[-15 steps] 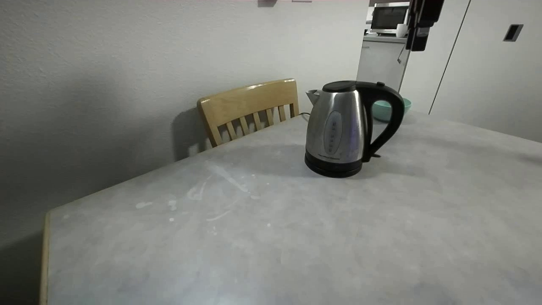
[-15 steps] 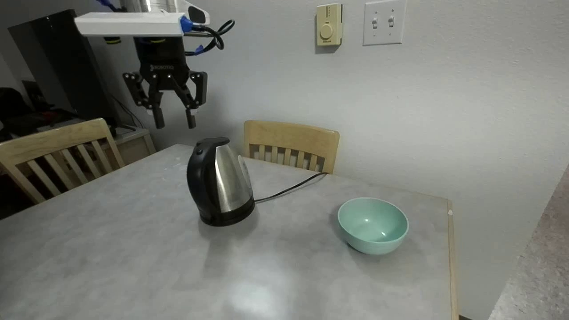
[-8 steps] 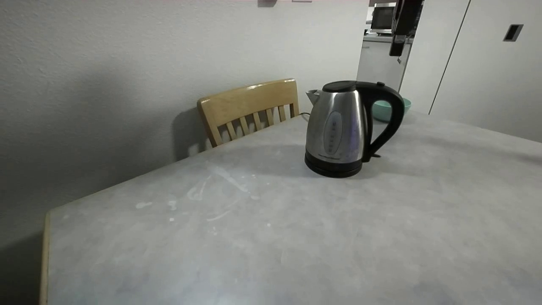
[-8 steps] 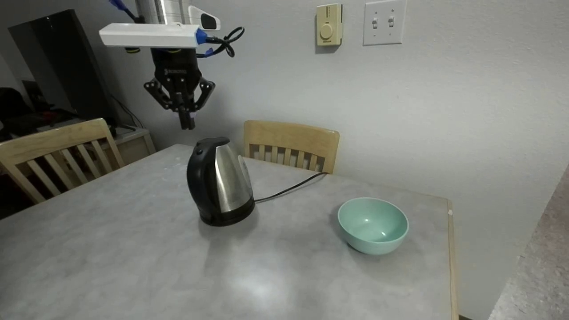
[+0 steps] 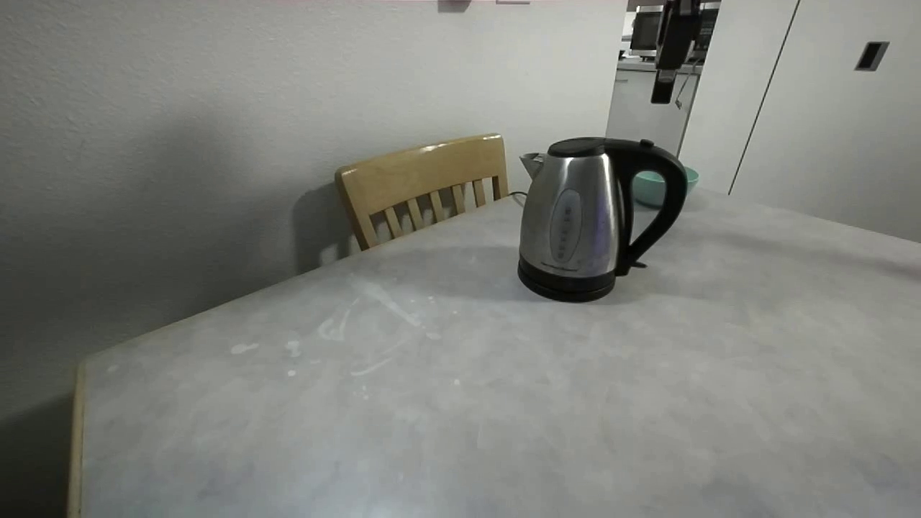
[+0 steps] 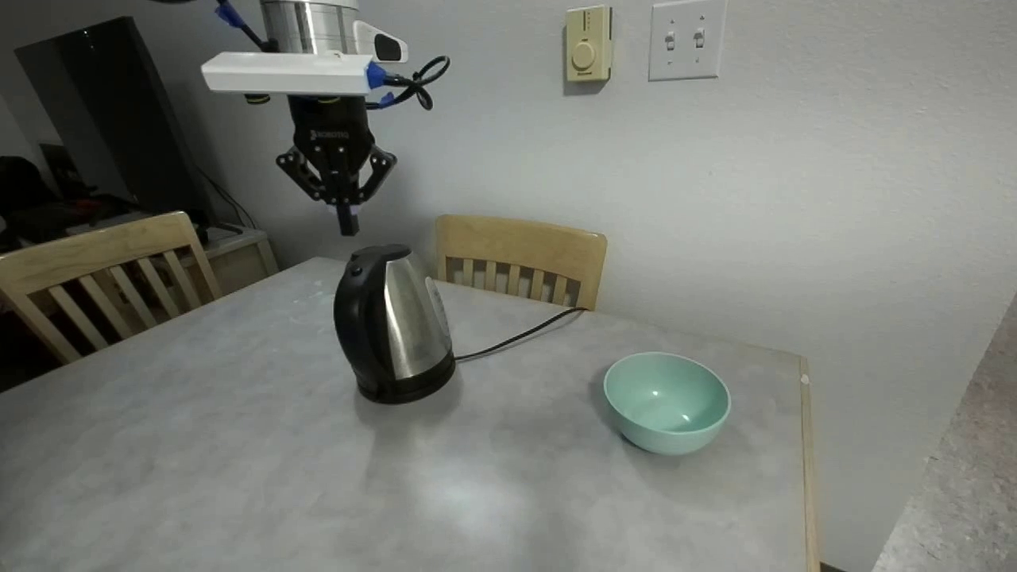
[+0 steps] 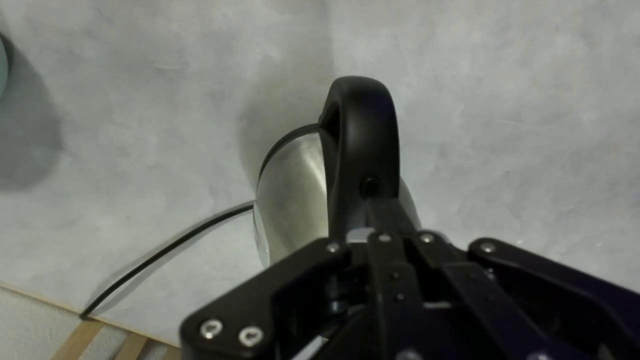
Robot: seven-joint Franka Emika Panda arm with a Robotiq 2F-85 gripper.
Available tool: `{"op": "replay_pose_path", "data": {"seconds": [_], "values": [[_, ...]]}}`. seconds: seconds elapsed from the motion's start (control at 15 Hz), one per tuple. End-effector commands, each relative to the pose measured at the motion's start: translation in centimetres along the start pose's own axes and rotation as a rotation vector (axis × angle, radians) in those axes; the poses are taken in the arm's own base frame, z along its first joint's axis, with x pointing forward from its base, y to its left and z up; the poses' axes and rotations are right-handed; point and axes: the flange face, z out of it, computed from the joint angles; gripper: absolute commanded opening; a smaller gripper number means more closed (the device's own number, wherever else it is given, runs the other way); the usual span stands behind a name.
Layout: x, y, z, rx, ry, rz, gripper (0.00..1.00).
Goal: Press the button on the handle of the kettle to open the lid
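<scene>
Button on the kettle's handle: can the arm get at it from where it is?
Probably yes. The shut gripper hangs above the handle, and both exterior views show nothing between it and the button. It would likely just need to come lower.

In an exterior view I can read one brand, ROBOTIQ, in pale letters (image 6: 329,135) across the black body of my gripper (image 6: 348,227). The kettle (image 5: 536,223) carries a small line of print (image 5: 560,266) low on its steel side, and the beige wall control (image 6: 588,32) has tiny print (image 6: 584,75) along its lower edge; both are too blurred for me to make out.
</scene>
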Motion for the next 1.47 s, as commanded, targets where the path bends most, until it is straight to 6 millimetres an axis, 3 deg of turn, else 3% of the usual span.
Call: {"op": "replay_pose_path", "data": {"seconds": [0.0, 0.33, 0.6, 1.0, 1.4], "values": [[1.2, 1.6, 2.4, 0.018, -0.022, 0.031, 0.00], [2.5, 2.6, 6.2, 0.056, -0.074, 0.059, 0.00], [3.1, 2.7, 7.4, 0.072, -0.134, 0.076, 0.00], [3.4, 2.0, 4.1, 0.033, -0.089, 0.083, 0.00], [3.5, 1.6, 2.6, -0.030, -0.061, 0.101, 0.00]]}}
